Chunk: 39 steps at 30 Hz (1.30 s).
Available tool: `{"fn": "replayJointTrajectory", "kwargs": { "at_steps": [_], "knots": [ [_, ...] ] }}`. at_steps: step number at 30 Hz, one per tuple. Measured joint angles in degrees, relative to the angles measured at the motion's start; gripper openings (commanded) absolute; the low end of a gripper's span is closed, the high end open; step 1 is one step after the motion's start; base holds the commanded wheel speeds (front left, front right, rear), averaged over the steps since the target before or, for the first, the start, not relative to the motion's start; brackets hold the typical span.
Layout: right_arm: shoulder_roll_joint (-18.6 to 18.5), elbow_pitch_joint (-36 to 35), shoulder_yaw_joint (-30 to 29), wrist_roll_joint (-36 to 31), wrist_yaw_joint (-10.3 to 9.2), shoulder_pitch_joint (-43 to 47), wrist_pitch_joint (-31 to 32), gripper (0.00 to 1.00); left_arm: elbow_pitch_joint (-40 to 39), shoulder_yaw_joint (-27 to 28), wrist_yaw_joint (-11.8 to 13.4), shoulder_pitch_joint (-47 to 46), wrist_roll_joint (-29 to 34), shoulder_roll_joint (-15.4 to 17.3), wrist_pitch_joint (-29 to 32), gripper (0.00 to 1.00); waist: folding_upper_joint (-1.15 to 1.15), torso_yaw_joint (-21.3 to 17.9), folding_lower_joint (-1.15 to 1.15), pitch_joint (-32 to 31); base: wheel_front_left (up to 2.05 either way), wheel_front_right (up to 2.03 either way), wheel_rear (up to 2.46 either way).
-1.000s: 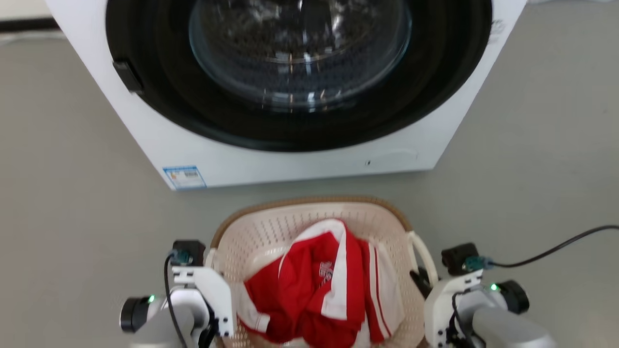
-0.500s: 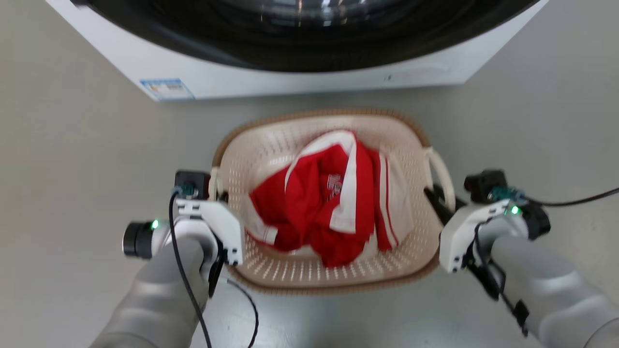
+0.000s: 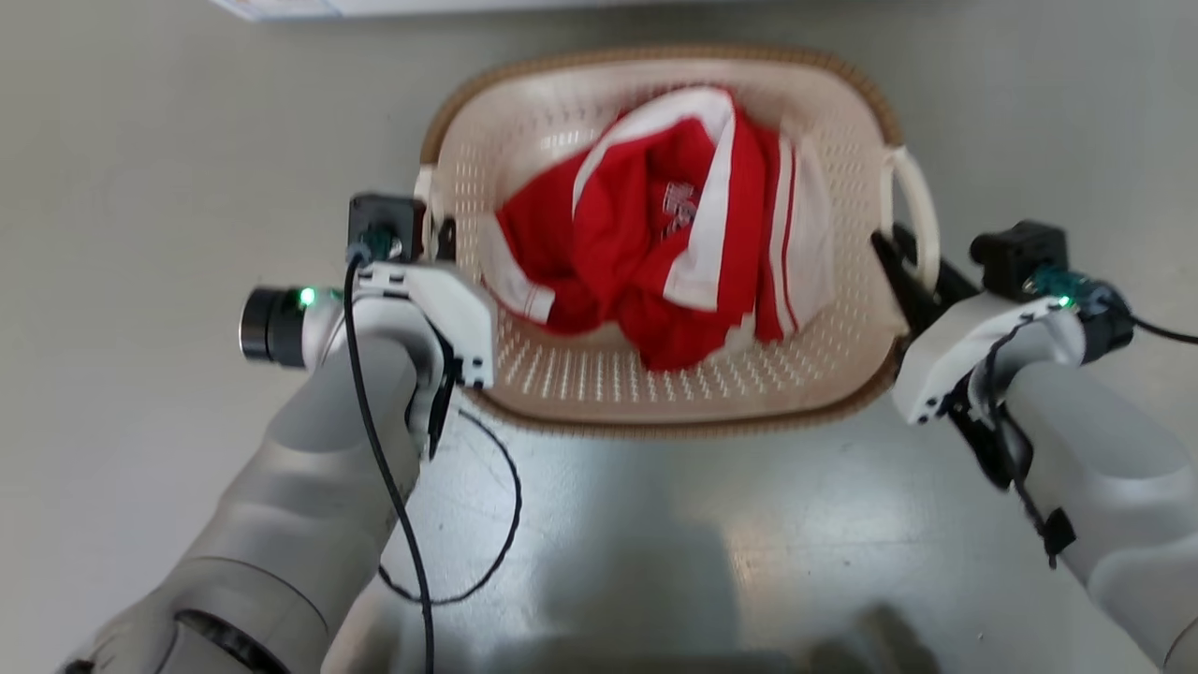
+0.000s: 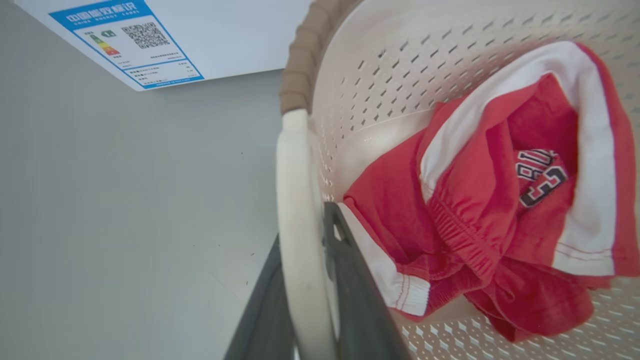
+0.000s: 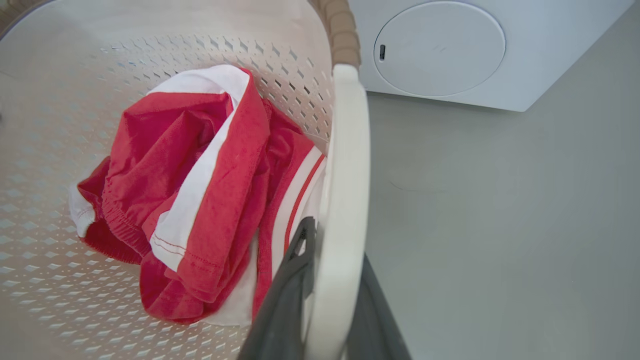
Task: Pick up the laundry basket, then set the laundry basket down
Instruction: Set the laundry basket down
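The cream laundry basket (image 3: 599, 379) with a brown rim is before me on the grey floor, a red and white garment (image 3: 674, 215) bunched inside. My left gripper (image 3: 436, 236) is shut on its white left loop handle (image 3: 426, 198); in the left wrist view the dark fingers (image 4: 350, 280) clamp that handle (image 4: 295, 200). On the other side, my right gripper (image 3: 903, 267) is shut on the right loop handle (image 3: 913, 211), which the right wrist view shows as a white handle (image 5: 347, 150) pinched between the gripper (image 5: 337, 245). Whether the basket touches the floor I cannot tell.
The white washer (image 3: 281, 7) is just beyond the basket at the top edge; its energy label (image 4: 125, 40) and round hatch (image 5: 440, 47) show in the wrist views. A black cable (image 3: 496, 524) hangs in a loop near my left forearm.
The head camera has tilted down, so the washer has slid out at the top and my forearms show more. Both grippers stay shut on the handles.
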Motion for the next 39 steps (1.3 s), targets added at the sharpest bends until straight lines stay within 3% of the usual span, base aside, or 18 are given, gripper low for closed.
{"fn": "replayJointTrajectory", "kwargs": {
  "at_steps": [6,11,35,36,37,38,39],
  "knots": [
    [0.01,-3.72,-9.06,-7.73,-0.01,0.58,-0.05,0.00,-4.97,3.28,2.30,-0.66,4.30,1.07,-0.26,0.00,0.00,0.66,0.00,4.55,0.00,0.00,0.00],
    [0.99,-4.56,-12.99,-10.38,-0.01,2.49,-0.05,0.00,-5.28,4.53,2.47,-0.65,6.72,0.88,-0.32,0.00,0.00,1.02,0.00,6.57,0.00,0.00,0.00],
    [3.66,-3.18,-15.24,-12.80,-0.01,2.79,-0.05,0.00,-1.77,8.86,1.46,-0.66,10.91,0.11,-0.55,0.00,0.00,0.29,0.00,7.17,0.00,0.00,0.00],
    [3.78,-3.03,-15.32,-12.82,-0.01,2.79,-0.05,0.20,-1.35,9.01,1.45,-0.68,10.91,-0.02,-0.55,0.00,0.00,0.24,0.00,7.17,0.00,0.00,0.00],
    [3.88,-2.94,-15.50,-13.12,0.01,2.80,-0.03,0.44,-0.81,9.13,1.45,-0.73,10.91,-0.18,-0.56,0.12,0.00,0.18,0.00,7.18,0.00,0.00,0.00],
    [3.99,-3.00,-15.82,-13.69,0.21,2.80,-0.03,0.87,-0.42,9.26,1.46,-0.81,10.91,-0.21,-0.56,0.40,0.00,0.12,0.00,7.20,0.00,0.00,0.00],
    [4.13,-3.18,-16.33,-14.12,0.73,2.77,-0.07,1.00,0.08,9.37,1.46,-0.93,10.90,-0.36,-0.55,0.71,0.00,0.07,0.00,7.22,0.00,0.00,0.00]
  ]
}}
